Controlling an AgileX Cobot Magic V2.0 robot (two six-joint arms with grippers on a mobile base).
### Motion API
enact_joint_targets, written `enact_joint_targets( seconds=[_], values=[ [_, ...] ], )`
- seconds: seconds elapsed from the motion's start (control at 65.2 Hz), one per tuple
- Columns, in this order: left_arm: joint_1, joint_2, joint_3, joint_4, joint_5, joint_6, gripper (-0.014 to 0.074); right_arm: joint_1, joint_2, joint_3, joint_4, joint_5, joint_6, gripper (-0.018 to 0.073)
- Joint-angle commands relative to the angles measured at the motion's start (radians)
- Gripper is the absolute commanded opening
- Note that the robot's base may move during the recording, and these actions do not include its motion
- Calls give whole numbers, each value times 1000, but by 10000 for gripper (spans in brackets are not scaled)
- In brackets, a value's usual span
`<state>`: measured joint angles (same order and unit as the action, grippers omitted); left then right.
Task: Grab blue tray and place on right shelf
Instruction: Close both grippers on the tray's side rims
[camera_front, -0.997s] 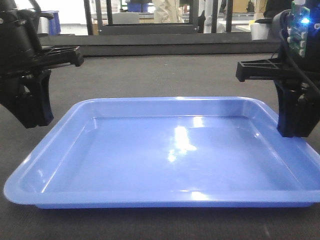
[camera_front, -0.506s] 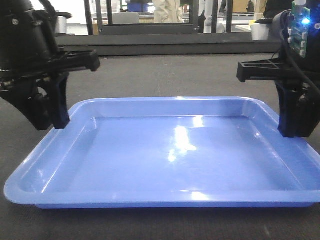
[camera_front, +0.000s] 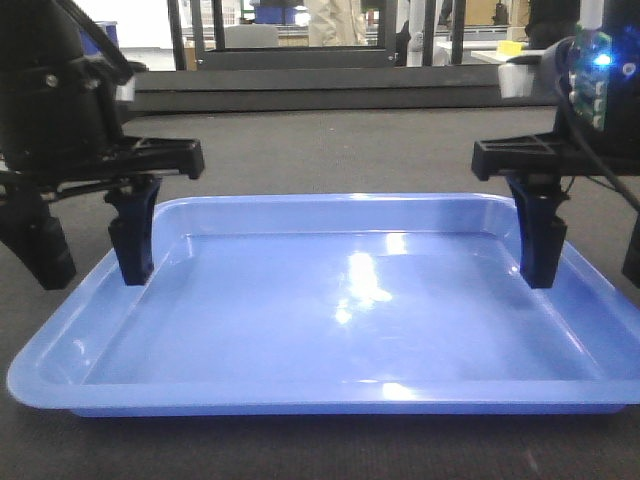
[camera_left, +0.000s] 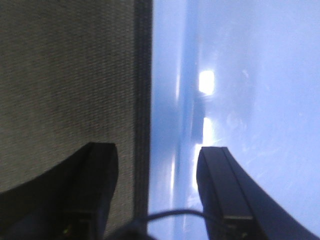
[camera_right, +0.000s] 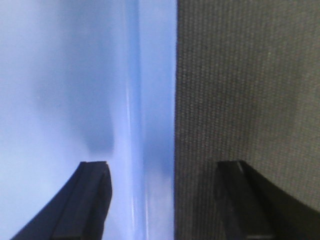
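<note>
Setting: indoor robotics lab or workshop.
Evidence: table (camera_front: 330, 150) covered in dark grey woven matting. Black metal-framed racking (camera_front: 190, 40) runs across the back from 11 to 1 o'clock. A dark-blue bin (camera_front: 275, 12) sits at 12 o'clock. A person (camera_front: 335, 20) in pale clothing stands just beside it, head out of frame. Pale surfaces (camera_front: 470, 55), possibly benches, show blurred at 1 o'clock.

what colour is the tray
The blue tray is glossy light blue, clearest in the front-facing view.
</note>
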<state>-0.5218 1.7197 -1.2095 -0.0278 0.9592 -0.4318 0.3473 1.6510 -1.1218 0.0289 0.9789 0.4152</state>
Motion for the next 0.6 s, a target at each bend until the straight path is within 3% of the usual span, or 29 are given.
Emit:
enact_joint_targets(
  seconds=[0.0, 0.583],
  values=[
    [3, -39, -31, -14, -29, -11, 277, -2, -16, -29, 6, -14, 3, 541],
    [10, 12, -29, 1, -27, -5, 273, -2, 2, -27, 13, -69, 16, 541]
  ],
)
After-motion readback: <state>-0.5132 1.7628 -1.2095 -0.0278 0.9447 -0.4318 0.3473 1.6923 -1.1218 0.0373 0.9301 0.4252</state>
